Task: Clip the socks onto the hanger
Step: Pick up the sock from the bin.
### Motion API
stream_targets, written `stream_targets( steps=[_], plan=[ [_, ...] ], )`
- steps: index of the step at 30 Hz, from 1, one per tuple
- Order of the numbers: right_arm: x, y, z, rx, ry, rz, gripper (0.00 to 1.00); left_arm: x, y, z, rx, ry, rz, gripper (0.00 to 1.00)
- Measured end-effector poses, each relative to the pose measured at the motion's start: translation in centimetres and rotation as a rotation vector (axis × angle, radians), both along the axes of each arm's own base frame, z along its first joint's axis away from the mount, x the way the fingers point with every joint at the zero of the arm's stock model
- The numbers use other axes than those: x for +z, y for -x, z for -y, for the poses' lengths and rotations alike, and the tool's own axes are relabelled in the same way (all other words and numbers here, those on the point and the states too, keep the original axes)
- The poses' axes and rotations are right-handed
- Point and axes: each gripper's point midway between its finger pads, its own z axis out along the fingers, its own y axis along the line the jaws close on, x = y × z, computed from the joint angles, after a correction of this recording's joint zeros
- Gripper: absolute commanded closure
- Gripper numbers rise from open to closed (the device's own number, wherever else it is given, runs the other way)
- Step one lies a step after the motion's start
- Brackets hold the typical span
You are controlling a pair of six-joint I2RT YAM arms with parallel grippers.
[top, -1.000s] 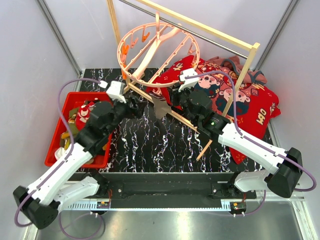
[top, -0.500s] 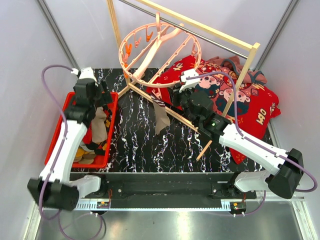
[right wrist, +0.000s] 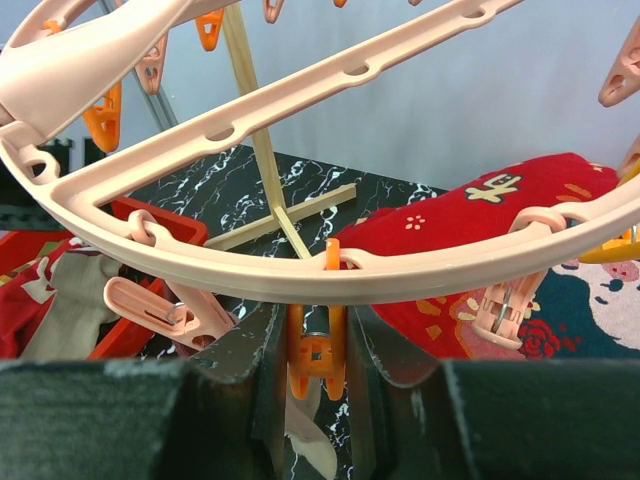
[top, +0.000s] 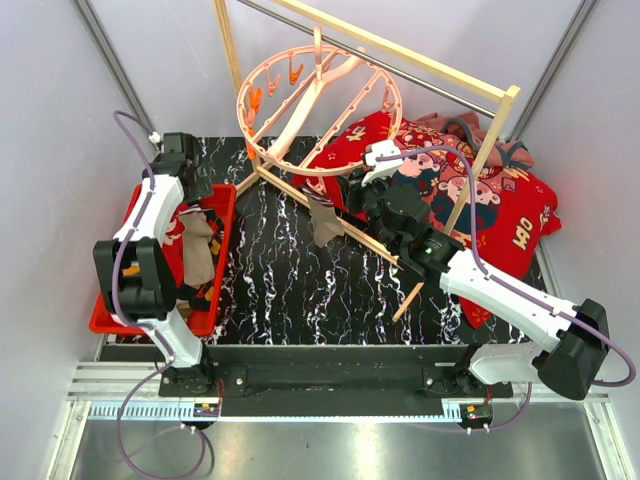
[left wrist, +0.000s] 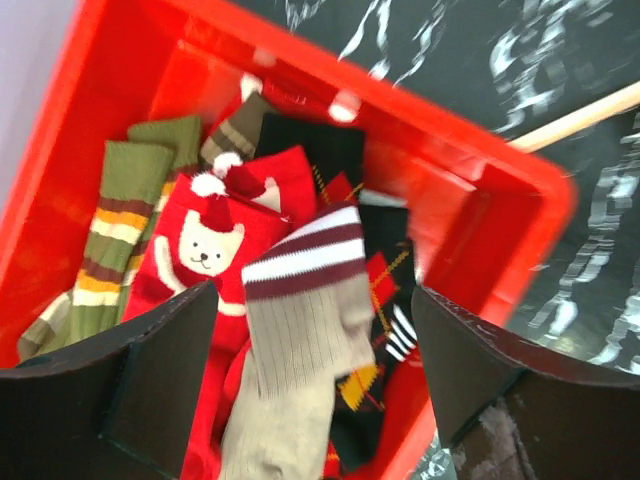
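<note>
Left claw (left wrist: 312, 300): fingers spread wide, holding nothing. It hangs over the red rectangular plastic bin (left wrist: 480, 185), which stands on the black white-veined marble table (top: 290, 290).

Directly beneath the gap between its fingers lies a taupe ribbed sock with a maroon-and-white striped cuff (left wrist: 300, 330), on top of the pile and touching neither finger. Towards the left finger is a red sock with a white bear in a Santa hat (left wrist: 200, 250). Beyond that finger, against the bin wall, is an olive sock with brown and yellow stripes (left wrist: 110, 230). Towards the right finger is a dark argyle sock with red diamonds (left wrist: 385, 280), partly under the taupe one.

Right claw (right wrist: 316, 345): fingers pressed against both sides of a small orange plastic clip (right wrist: 317, 360), pinching it. The clip dangles from the near rim of the large round salmon-pink plastic ring hanger (right wrist: 300, 285), which arcs just above the claw and is tilted in the overhead view. A grey-taupe fabric sock (top: 325, 222) hangs to the left of this claw, its top at a pink clip on the rim; whether the clip's teeth grip it I cannot tell. More pink clips hang along the rim to either side.

Behind the right claw stands the pale wooden rack frame (top: 490, 120), and to its right lies a big red cartoon-printed cloth (top: 500, 200).
</note>
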Motion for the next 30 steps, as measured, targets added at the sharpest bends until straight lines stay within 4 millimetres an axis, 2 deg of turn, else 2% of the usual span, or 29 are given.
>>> stream_targets(
  steps=[2,3,4,6,10,14,22,24,26,30],
  plan=[
    [0.0,0.0,-0.1,0.006,-0.001,0.000,0.89,-2.0,0.0,-0.1,0.001,0.005,-0.053,0.33],
    [0.0,0.0,-0.1,0.008,-0.002,0.001,0.90,-2.7,0.1,0.0,-0.001,0.012,-0.069,0.42],
    [0.0,0.0,-0.2,0.011,-0.003,0.002,0.90,-3.3,0.3,0.1,-0.005,0.017,-0.086,0.44],
    [-0.1,0.0,-0.1,0.012,-0.004,0.000,0.90,-4.6,1.1,0.4,-0.013,0.028,-0.120,0.53],
    [-0.5,-0.1,0.0,0.008,-0.008,-0.006,0.90,-6.8,3.4,1.0,-0.023,0.053,-0.190,0.64],
    [-0.6,-0.2,0.1,0.006,-0.010,-0.010,0.90,-8.0,6.8,1.5,-0.027,0.074,-0.255,0.66],
    [-0.8,0.0,0.2,0.006,-0.014,-0.013,0.89,-9.5,11.9,3.1,-0.031,0.154,-0.301,0.68],
    [-0.7,0.1,0.3,0.006,-0.016,-0.011,0.90,-9.6,12.9,3.4,-0.032,0.172,-0.310,0.64],
    [-0.5,0.2,0.5,0.006,-0.019,-0.008,0.90,-8.7,13.3,3.5,-0.032,0.176,-0.291,0.62],
    [-0.2,0.2,0.8,0.003,-0.025,-0.003,0.90,-4.9,12.2,3.5,-0.035,0.172,-0.186,0.59]
  ],
)
